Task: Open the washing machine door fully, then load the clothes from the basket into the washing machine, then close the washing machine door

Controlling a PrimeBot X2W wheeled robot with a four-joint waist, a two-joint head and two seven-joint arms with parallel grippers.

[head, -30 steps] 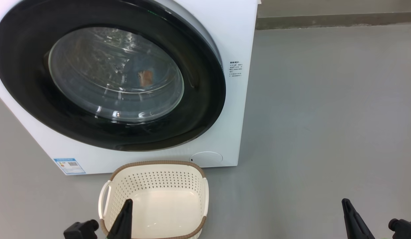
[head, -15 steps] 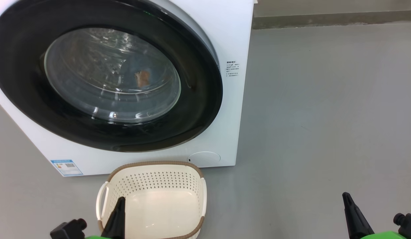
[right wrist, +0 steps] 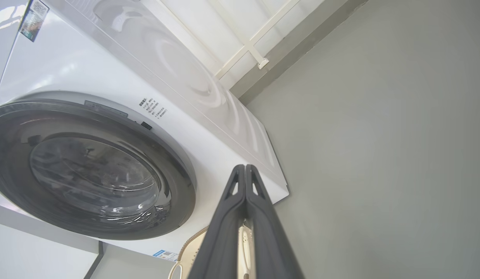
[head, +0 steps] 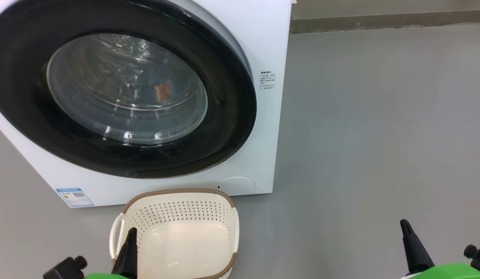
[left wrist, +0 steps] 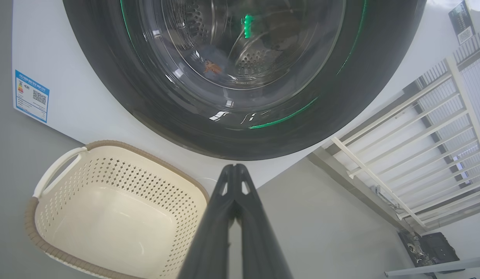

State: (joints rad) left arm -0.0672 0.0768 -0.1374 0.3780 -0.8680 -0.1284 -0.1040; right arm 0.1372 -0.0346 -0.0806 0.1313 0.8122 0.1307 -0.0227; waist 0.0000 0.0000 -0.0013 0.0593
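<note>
Nearest, the left gripper rises at the lower left of the head view, its two dark fingers pressed together with nothing between them. Its tip overlaps the near-left part of the basket; how high it hangs above it I cannot tell. The right gripper stands at the lower right, fingers likewise together and holding nothing, over bare grey floor and well apart from the basket. A green cover shows at the base of each gripper.

The basket sits upright on the floor just in front of the machine, below the lower right of the door, its brown rim near the white front panel. A white handle shows on each side.

On the machine front, a blue label is at the lower left corner and a round flap at the lower right, just behind the basket. Small print sits right of the door.

The door lies shut against the front, its black rim ringing the clear glass bowl. Behind the glass, in the steel drum, lie the clothes, seen as a blue-grey shape with an orange-brown patch.

Farther back, a dark kerb runs along the floor's far edge, and the left wrist view shows a white railing beside the machine
</note>
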